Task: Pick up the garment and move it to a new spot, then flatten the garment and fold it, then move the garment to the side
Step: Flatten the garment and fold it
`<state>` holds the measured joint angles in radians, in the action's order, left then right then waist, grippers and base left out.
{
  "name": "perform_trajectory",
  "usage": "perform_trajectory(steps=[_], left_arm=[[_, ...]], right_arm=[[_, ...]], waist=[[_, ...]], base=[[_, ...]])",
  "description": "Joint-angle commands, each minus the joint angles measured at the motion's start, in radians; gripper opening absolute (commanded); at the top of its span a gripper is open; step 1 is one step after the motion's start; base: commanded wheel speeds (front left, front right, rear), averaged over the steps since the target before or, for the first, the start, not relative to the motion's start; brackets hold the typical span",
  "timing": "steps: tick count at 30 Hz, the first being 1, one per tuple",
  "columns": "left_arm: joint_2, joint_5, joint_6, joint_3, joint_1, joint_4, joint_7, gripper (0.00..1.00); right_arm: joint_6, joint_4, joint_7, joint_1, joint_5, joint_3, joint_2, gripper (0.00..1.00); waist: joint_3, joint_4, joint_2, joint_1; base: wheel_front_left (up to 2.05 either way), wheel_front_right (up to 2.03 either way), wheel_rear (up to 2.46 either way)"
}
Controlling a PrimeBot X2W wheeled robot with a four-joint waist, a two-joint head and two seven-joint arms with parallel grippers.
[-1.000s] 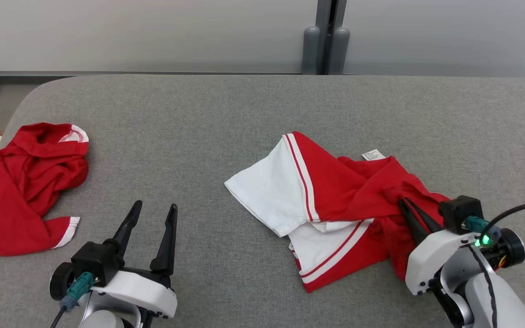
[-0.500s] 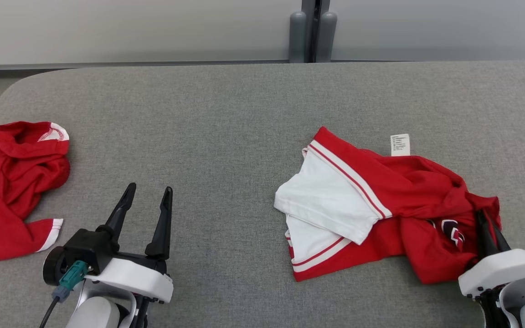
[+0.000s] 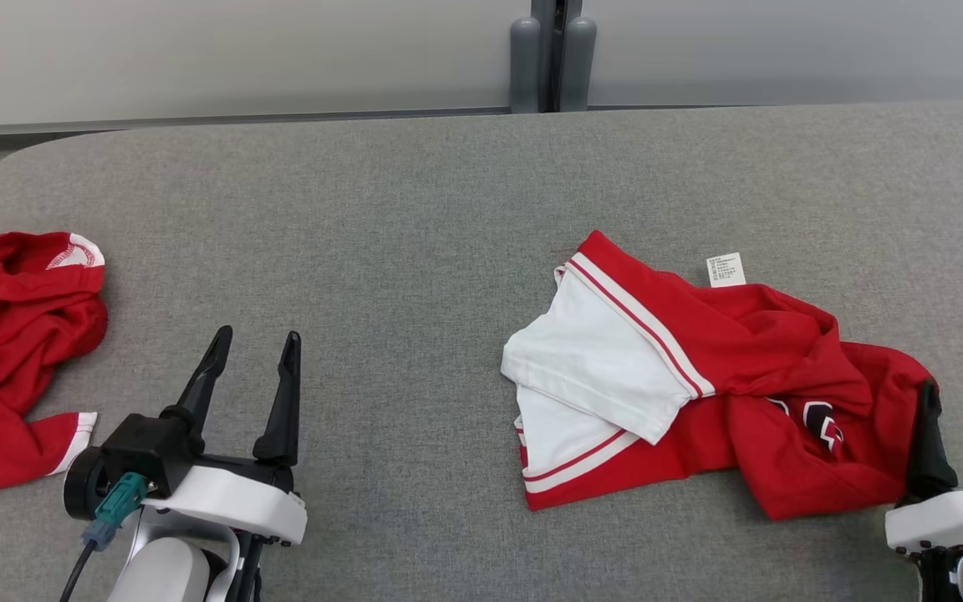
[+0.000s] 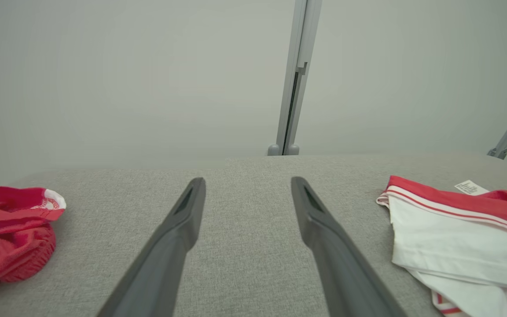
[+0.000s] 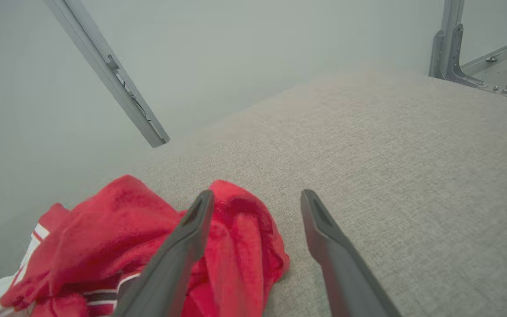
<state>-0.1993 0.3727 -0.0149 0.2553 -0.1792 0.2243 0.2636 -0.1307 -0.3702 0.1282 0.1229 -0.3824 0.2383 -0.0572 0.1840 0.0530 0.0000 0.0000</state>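
Observation:
The garment [image 3: 699,368], red with white panels and striped trim, lies crumpled on the grey padded table [image 3: 398,251] right of centre, a white label at its far edge. My right gripper [image 3: 956,403] stands open at the garment's right end, its left finger touching the red cloth and nothing between the jaws. In the right wrist view the right gripper [image 5: 258,193] has the garment [image 5: 117,220] bunched beside and under its left finger. My left gripper [image 3: 257,337] is open over bare table at the lower left. In the left wrist view the left gripper [image 4: 247,180] has the garment [image 4: 456,233] off to its right.
A second red garment [image 3: 5,359] lies heaped at the table's left edge, also the red heap [image 4: 7,229] in the left wrist view. A grey wall with a vertical post [image 3: 552,58] runs behind the table. Bare grey surface stretches between the two garments.
My right gripper, shut on the garment's red end, dragged it to the right, then opened and let go. The head camera has also shifted. The left gripper stayed open.

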Motion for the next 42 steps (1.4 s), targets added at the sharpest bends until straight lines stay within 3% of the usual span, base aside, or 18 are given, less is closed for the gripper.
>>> perform_trajectory(steps=[1, 6, 12, 18, 29, 42], left_arm=[[0.0, -0.004, -0.004, -0.007, -0.003, -0.002, 0.001, 1.0], [0.0, -0.013, -0.006, -0.022, 0.019, 0.0, 0.001, 1.0], [0.0, -0.02, -0.004, -0.022, 0.052, 0.008, 0.001, 1.0], [-0.003, -0.022, -0.009, -0.012, 0.095, 0.009, 0.001, 1.0], [-0.02, -0.013, -0.028, -0.002, 0.178, -0.019, -0.026, 1.0], [-0.03, -0.007, -0.04, 0.011, 0.191, -0.045, -0.047, 1.0]], right_arm=[[0.0, 0.017, 0.013, -0.004, 0.005, -0.007, -0.011, 1.0], [0.0, 0.139, 0.038, -0.016, 0.063, -0.074, -0.042, 1.0], [0.0, 0.293, -0.038, -0.052, 0.11, -0.203, -0.066, 1.0], [0.0, 0.362, -0.099, -0.13, 0.142, -0.295, -0.071, 1.0], [0.0, 0.399, -0.136, -0.22, 0.148, -0.317, -0.053, 1.0], [0.0, 0.405, -0.143, -0.222, 0.155, -0.314, -0.046, 1.0]], waist=[[-0.005, -0.003, 0.0, 0.0], [-0.036, -0.012, 0.0, 0.0], [-0.091, -0.013, 0.0, 0.0], [-0.136, -0.01, 0.0, 0.0], [-0.188, -0.014, 0.0, 0.0], [-0.189, -0.01, 0.0, 0.0]], base=[[0.0, 0.0, 0.0], [0.0, 0.0, 0.0], [0.0, 0.0, 0.0], [0.0, 0.0, 0.0], [0.0, 0.0, 0.0], [0.0, 0.0, 0.0]])
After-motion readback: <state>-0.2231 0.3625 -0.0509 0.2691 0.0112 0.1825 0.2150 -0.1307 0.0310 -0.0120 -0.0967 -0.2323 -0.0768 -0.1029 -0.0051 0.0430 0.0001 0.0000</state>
